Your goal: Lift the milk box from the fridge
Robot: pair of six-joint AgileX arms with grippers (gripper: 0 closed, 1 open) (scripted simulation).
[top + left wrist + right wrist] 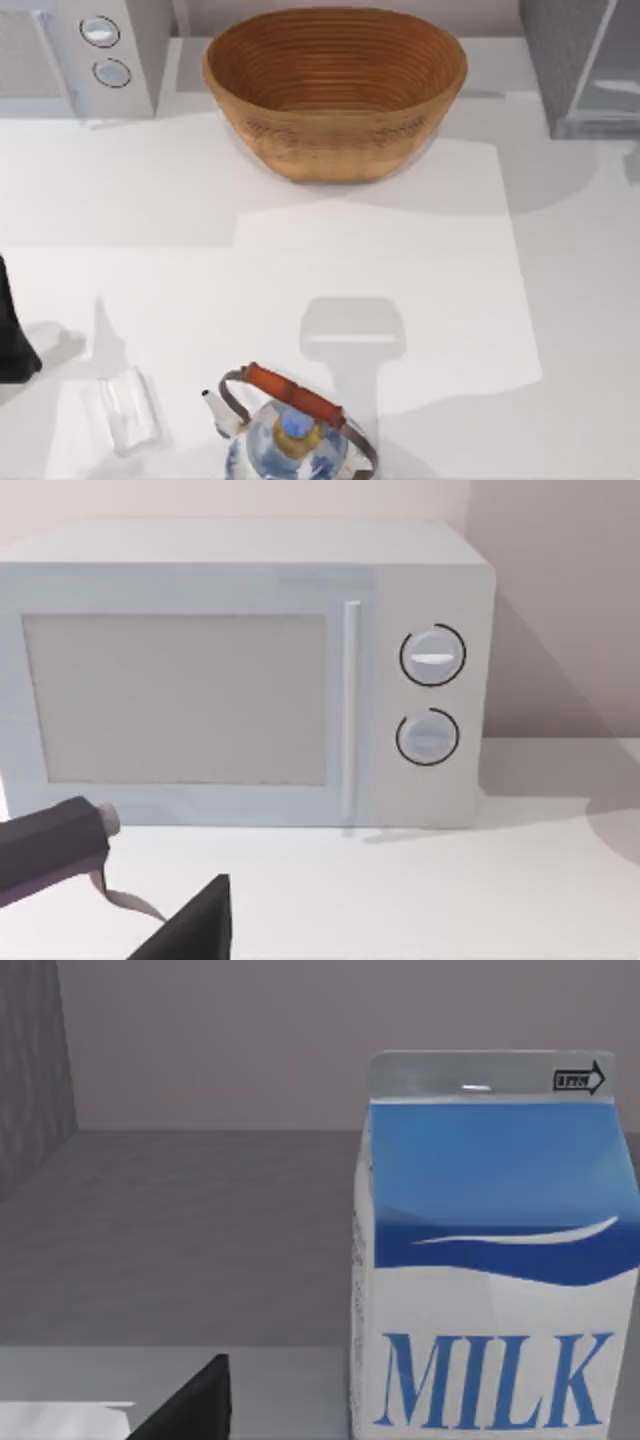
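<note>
Wicker basket (335, 90) between microwave (85, 55) and fridge (585, 65).

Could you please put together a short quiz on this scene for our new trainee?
1. True or false: the milk box stands upright on the dark grey floor inside the fridge.
2. What sits between the microwave and the fridge at the far edge of the table in the top view? A) a teapot B) a wicker basket C) a cup
3. Fill in: the teapot at the table's near edge has an ______ handle.

Key: 1 true; 2 B; 3 orange. The right wrist view looks at the milk box from close by, and the left wrist view faces the microwave.
</note>
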